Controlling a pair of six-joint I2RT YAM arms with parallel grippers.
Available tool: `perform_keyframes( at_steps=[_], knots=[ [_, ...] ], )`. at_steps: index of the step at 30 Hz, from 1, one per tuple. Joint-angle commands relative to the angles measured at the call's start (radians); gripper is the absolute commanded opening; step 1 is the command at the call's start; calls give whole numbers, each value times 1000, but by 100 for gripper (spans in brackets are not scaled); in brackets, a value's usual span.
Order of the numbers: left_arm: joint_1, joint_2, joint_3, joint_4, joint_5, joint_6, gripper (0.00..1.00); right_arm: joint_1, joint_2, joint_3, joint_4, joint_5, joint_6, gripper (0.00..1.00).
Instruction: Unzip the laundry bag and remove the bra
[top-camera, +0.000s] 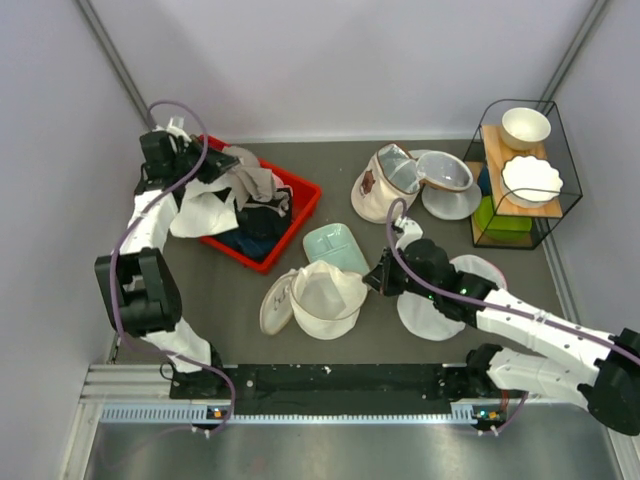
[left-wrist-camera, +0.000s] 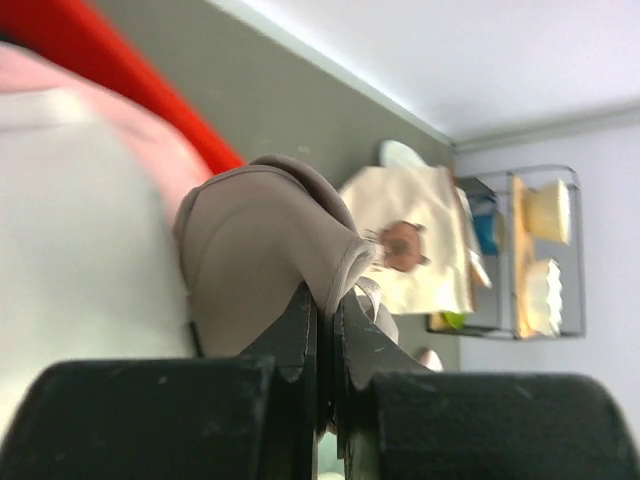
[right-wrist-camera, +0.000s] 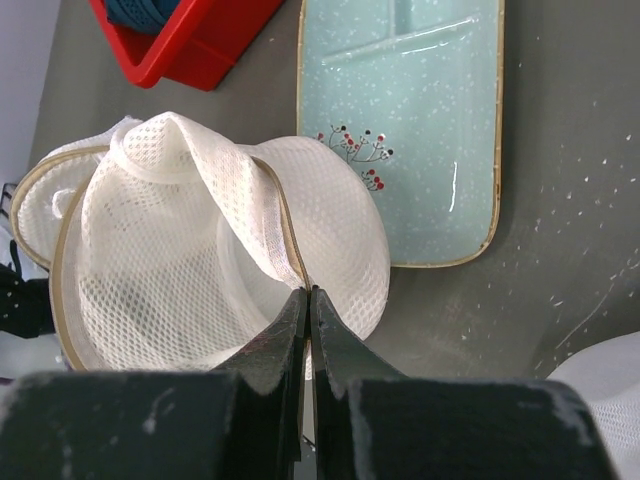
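Observation:
The cream-white laundry bag (top-camera: 325, 295) lies open in the middle of the table, its round lid (top-camera: 275, 302) flopped to the left. In the right wrist view its mesh wall (right-wrist-camera: 180, 250) is empty inside. My right gripper (top-camera: 372, 280) (right-wrist-camera: 308, 292) is shut on the bag's trimmed rim. My left gripper (top-camera: 212, 166) (left-wrist-camera: 325, 300) is shut on the taupe bra (left-wrist-camera: 260, 250), which hangs over the red bin (top-camera: 300, 215) at the back left and also shows in the top view (top-camera: 252, 176).
The red bin holds a white cloth (top-camera: 205, 212) and dark garments. A teal plate (top-camera: 335, 245) (right-wrist-camera: 420, 130) lies beside the bag. A beige pouch with a brown emblem (top-camera: 378, 185) and bowls (top-camera: 445, 178) sit behind. A wire rack (top-camera: 520, 175) stands at the right.

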Motion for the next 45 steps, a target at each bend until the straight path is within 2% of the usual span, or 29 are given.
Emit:
perform_keyframes(
  at_steps=[1,3,7,11,13,15,16,19,26,32,35,39,45],
  knots=[
    [113,60,58,-107,-83,149,0,9,23,45,26,16,-12,0],
    [126,80,67,-194,-182,223,0,9,38,46,33,12,-7,0],
    [130,115,105,-293,-216,280,0,7,63,59,46,-4,-4,0],
    [132,123,125,-340,-222,274,11,7,75,68,49,-7,-5,0],
    [133,103,122,-372,-239,269,24,9,75,66,49,-5,-2,0],
    [133,57,104,-377,-250,262,41,7,77,63,50,-4,1,0],
    [133,39,99,-377,-252,260,53,7,80,62,53,-8,2,0],
    [133,-32,93,-400,-268,265,68,7,86,60,56,-11,4,0],
    [123,-187,153,-495,-264,335,80,7,84,54,64,-11,7,0],
    [72,-250,193,-560,-282,375,80,7,81,59,70,-11,10,0],
    [11,-308,158,-578,-293,381,80,7,69,63,70,-37,7,0],
    [-170,-431,49,-629,-481,436,81,9,72,65,87,-60,27,0],
    [-172,-629,-57,-688,-488,430,81,76,141,63,219,-92,91,0]
  ],
)
